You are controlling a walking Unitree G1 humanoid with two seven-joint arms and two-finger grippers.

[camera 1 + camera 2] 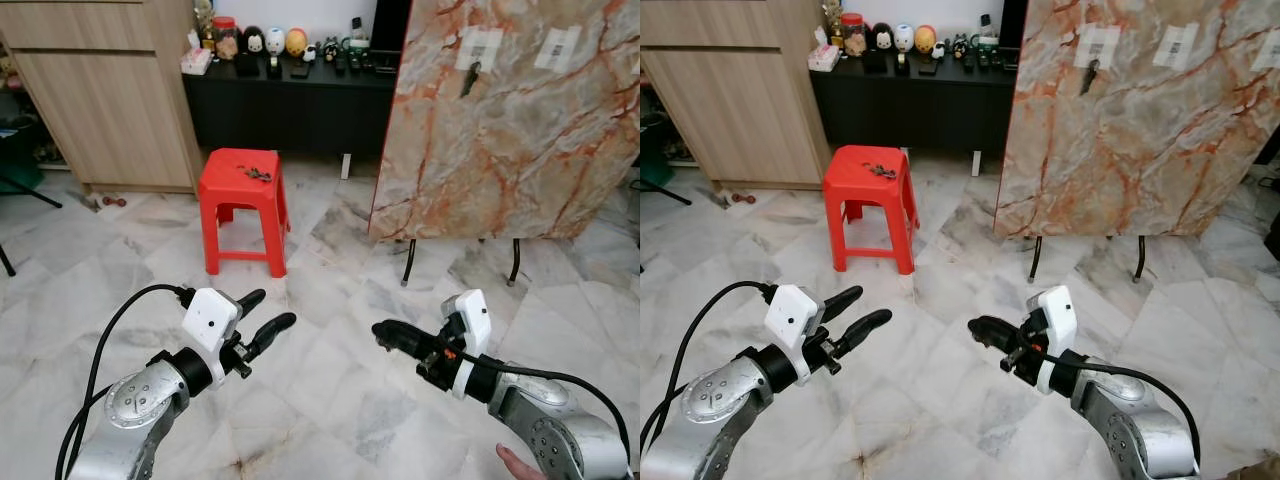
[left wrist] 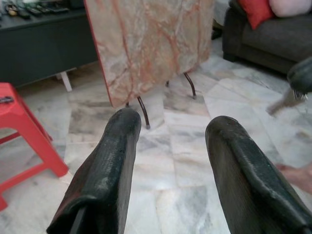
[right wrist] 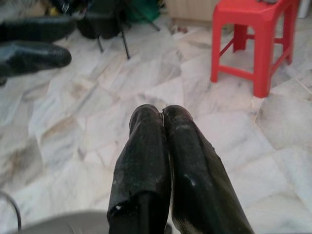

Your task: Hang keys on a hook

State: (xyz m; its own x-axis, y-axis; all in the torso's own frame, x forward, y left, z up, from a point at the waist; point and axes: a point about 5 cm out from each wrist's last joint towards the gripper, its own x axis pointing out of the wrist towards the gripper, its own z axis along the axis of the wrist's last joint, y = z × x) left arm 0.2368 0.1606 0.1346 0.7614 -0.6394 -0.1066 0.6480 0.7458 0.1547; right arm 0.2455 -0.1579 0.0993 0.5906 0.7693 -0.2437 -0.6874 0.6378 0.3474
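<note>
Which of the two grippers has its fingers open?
The left gripper: its two black fingers stand clearly apart. The right gripper has its fingers pressed together, holding nothing.

Floor (image 1: 330,390): pale marble tiles with grey veining. Red plastic stool (image 1: 242,208) stands on it, keys (image 1: 256,175) lying on the seat toward the right edge. Marble-pattern board (image 1: 505,120) stands on thin dark legs to the stool's right, near it. Black low cabinet (image 1: 290,100) along the back wall carries figurines and small items. Wooden cabinet (image 1: 100,90) on the left, touching the black one.
</note>
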